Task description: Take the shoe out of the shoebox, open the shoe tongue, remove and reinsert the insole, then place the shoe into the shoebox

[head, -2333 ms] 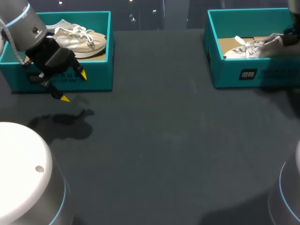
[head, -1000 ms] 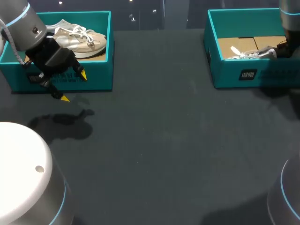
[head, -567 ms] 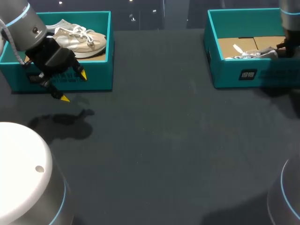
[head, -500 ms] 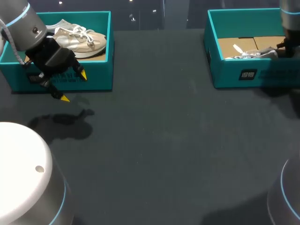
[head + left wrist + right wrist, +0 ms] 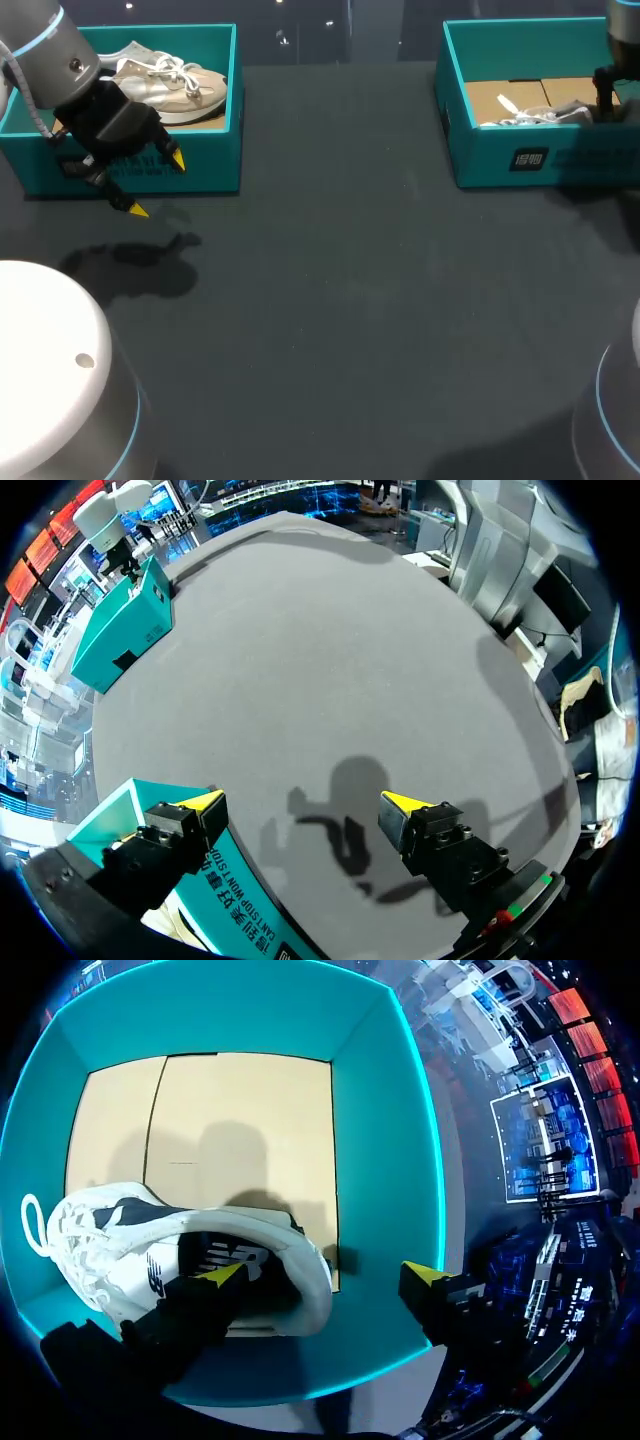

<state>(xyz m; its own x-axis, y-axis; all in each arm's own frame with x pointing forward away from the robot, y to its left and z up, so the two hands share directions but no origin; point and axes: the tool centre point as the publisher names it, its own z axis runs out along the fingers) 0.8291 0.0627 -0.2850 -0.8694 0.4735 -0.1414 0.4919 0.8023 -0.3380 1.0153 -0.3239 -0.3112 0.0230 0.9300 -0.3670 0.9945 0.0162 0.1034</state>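
Lowered over the past two seconds or so from a raised hold onto the cardboard floor of the right teal shoebox [image 5: 500,160]: the white sneaker [image 5: 535,115]. Now lies low behind the box's front wall in the head view, laces trailing toward the box's left side. Seen from the right wrist with the right gripper [image 5: 323,1275] spread wide about the heel, one yellow tip over the shoe's dark opening, the other apart from the heel near the box's side wall, clamping nothing. No shift on the left. Left gripper [image 5: 157,184] parted and empty, hanging at the front wall of the left teal shoebox [image 5: 215,150], one tip against the wall's face, the other over the dark table [image 5: 350,300]. Inside that box, a beige sneaker [image 5: 170,85].
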